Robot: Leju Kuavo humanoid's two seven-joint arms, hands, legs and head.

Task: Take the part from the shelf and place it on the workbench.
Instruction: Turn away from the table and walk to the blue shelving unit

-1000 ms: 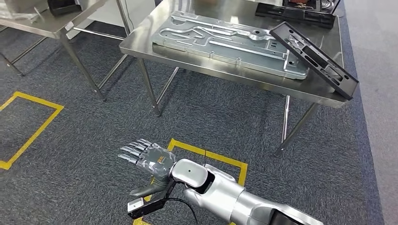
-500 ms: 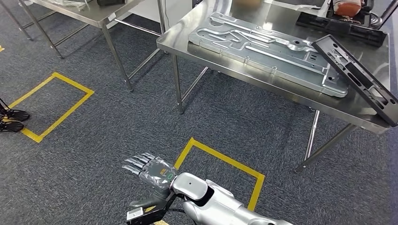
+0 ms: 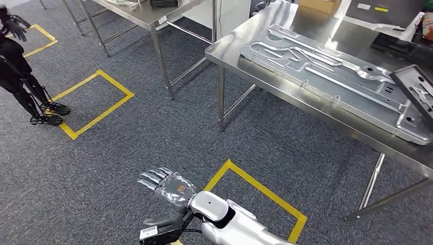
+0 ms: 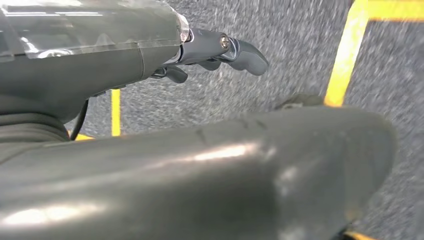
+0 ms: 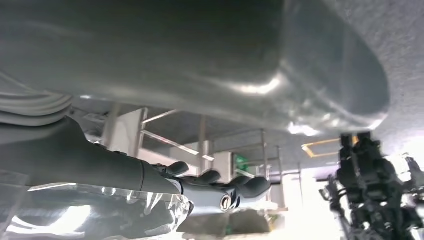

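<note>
1. Head view: right hand (image 3: 168, 189) held out low over the grey carpet (image 3: 127, 143), fingers spread and straight, palm empty, so released and carrying nothing.
2. Left wrist view: left hand (image 4: 190, 50) hanging above carpet and yellow tape, fingers loosely extended and apart from the thumb, nothing between them; released as well.
3. Ahead and to the right, a steel worktop (image 3: 227, 48) bearing a large silver plate (image 3: 332, 76), with a black frame (image 3: 416, 89) leaning on the plate's far right end.
4. Cannot tell where the shelf stands, nor which part there is meant; cannot tell either whether the black frame counts as that part.
5. On the floor, a yellow tape square (image 3: 255, 182) just beside the right hand, another square further left, and a dark legged figure (image 3: 20, 71) standing near that one.
6. Judged step: the walk toward the shelf, with both hands free and the pick not yet made.
7. Next move, as judged: face the shelf squarely, find the part, then bring an opened hand to it at a height that suits a firm hold.
8. Care needed near the worktop's corner and legs, and around the dark figure, while turning.
9. After the pick, room for the part on the bare steel at the worktop's near left end, beside the silver plate.
</note>
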